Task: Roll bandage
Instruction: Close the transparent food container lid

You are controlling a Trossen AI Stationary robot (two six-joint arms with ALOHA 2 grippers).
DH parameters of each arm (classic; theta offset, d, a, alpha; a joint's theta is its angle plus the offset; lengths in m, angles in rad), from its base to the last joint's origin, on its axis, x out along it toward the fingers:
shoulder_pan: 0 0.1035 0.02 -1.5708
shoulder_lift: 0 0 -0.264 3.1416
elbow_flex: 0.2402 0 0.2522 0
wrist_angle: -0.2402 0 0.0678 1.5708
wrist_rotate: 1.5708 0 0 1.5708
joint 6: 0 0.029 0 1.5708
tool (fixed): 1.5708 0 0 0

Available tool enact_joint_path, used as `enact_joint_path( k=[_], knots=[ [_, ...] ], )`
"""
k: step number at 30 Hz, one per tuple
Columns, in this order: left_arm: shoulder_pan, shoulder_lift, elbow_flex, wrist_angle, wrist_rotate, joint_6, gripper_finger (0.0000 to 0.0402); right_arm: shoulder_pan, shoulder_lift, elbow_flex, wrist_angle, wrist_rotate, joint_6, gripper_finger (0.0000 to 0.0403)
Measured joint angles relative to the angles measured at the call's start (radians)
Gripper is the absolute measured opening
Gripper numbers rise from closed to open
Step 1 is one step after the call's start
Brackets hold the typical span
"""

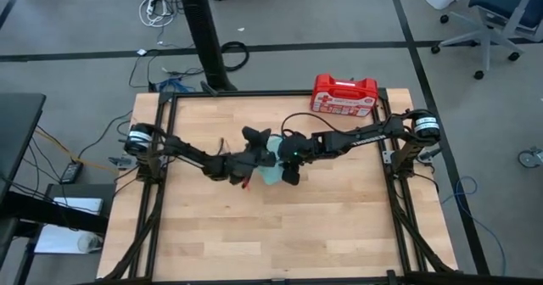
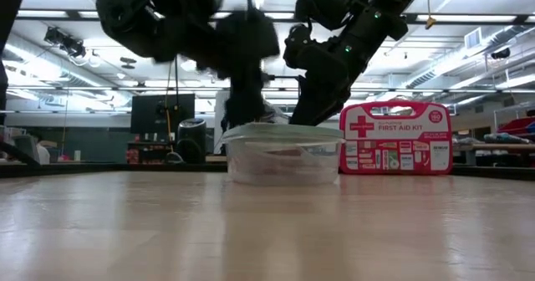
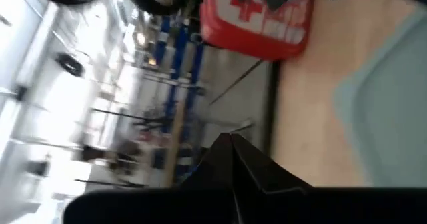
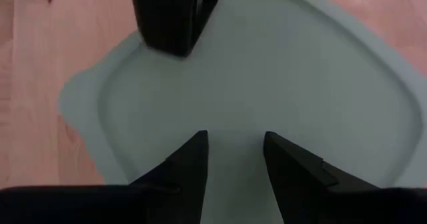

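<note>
Hovering right gripper (image 4: 235,159) parted over smooth pale-green rounded lid (image 4: 280,84), woodgrain table (image 4: 40,64)

You see a pale wooden table (image 1: 339,217) with smooth grain, a translucent plastic container (image 2: 284,160) under a matt pale-green lid (image 4: 280,84), a glossy red plastic first-aid case (image 2: 397,139), and matt dark fingers (image 4: 190,161).

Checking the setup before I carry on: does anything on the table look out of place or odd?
Nothing is spilled or damaged. One oddity: a lidded clear container sits mid-table under both pincers, and only a small red bit shows beside the left pincer; what it is, I cannot tell. The first-aid kit stands upright at the far edge.
</note>
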Motion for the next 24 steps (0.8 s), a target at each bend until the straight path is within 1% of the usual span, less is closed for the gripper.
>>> enact_joint_path(
  k=[1, 3, 5, 6, 7, 8, 9, 10, 11, 12, 13, 14, 15, 17, 19, 21, 22, 23, 24],
  knots=[
    [-0.006, -0.005, 0.001, 0.079, -0.009, 0.087, 0.0000, 0.000, 0.001, 0.001, 0.001, -0.004, 0.000, 0.0149],
    [-0.015, -0.041, 0.007, 0.291, 0.004, 0.259, 0.0000, -0.001, 0.001, 0.001, -0.002, -0.004, 0.000, 0.0149],
    [-0.017, -0.074, 0.019, 0.484, 0.026, 0.388, 0.0000, 0.000, 0.000, 0.001, -0.007, -0.003, 0.001, 0.0149],
    [-0.015, -0.079, 0.018, 0.532, 0.019, 0.422, 0.0000, 0.000, 0.000, 0.001, -0.008, -0.004, 0.002, 0.0149],
    [-0.006, -0.078, 0.018, 0.541, 0.008, 0.431, 0.0000, 0.000, 0.000, 0.001, -0.010, -0.004, 0.006, 0.0149],
    [0.003, -0.073, 0.011, 0.509, -0.006, 0.403, 0.0000, 0.000, 0.000, 0.001, -0.010, -0.004, 0.008, 0.0149],
    [0.015, -0.069, -0.010, 0.396, -0.005, 0.320, 0.0000, 0.002, 0.000, 0.001, -0.010, -0.003, 0.009, 0.0149],
    [0.026, -0.063, -0.031, 0.213, 0.031, 0.194, 0.0000, 0.004, 0.000, 0.001, -0.010, -0.003, 0.009, 0.0149],
    [0.035, -0.057, -0.045, 0.014, 0.098, 0.067, 0.0000, 0.006, 0.000, 0.001, -0.010, -0.001, 0.009, 0.0149],
    [0.037, -0.038, -0.048, -0.134, 0.132, -0.024, 0.0000, 0.008, -0.001, 0.002, -0.006, 0.001, 0.010, 0.0149],
    [0.036, -0.015, -0.032, -0.215, 0.155, -0.097, 0.0000, 0.012, -0.004, 0.005, -0.011, -0.003, 0.011, 0.0149],
    [0.031, 0.000, -0.033, -0.178, 0.097, -0.120, 0.0000, 0.015, -0.005, 0.001, -0.021, -0.003, 0.011, 0.0149],
    [0.019, 0.012, -0.028, -0.141, 0.018, -0.082, 0.0000, 0.015, -0.001, 0.000, -0.019, 0.001, 0.011, 0.0149],
    [0.006, 0.006, -0.036, -0.019, -0.024, 0.061, 0.0000, 0.015, -0.002, 0.003, -0.010, -0.002, 0.009, 0.0149],
    [-0.012, -0.020, -0.044, 0.128, -0.019, 0.273, 0.0000, 0.009, 0.000, 0.004, -0.019, -0.004, 0.010, 0.0149],
    [-0.022, -0.065, -0.028, 0.345, 0.014, 0.460, 0.0000, 0.008, -0.001, 0.004, -0.021, -0.008, 0.012, 0.0149],
    [-0.024, -0.089, -0.015, 0.448, 0.025, 0.530, 0.0000, 0.008, -0.001, 0.004, -0.021, -0.007, 0.012, 0.0149],
    [-0.024, -0.115, -0.007, 0.516, 0.027, 0.573, 0.0000, 0.008, -0.001, 0.004, -0.022, -0.006, 0.013, 0.0149],
    [-0.019, -0.136, -0.005, 0.547, 0.018, 0.586, 0.0000, 0.008, -0.001, 0.004, -0.021, -0.004, 0.013, 0.0149]
  ],
)
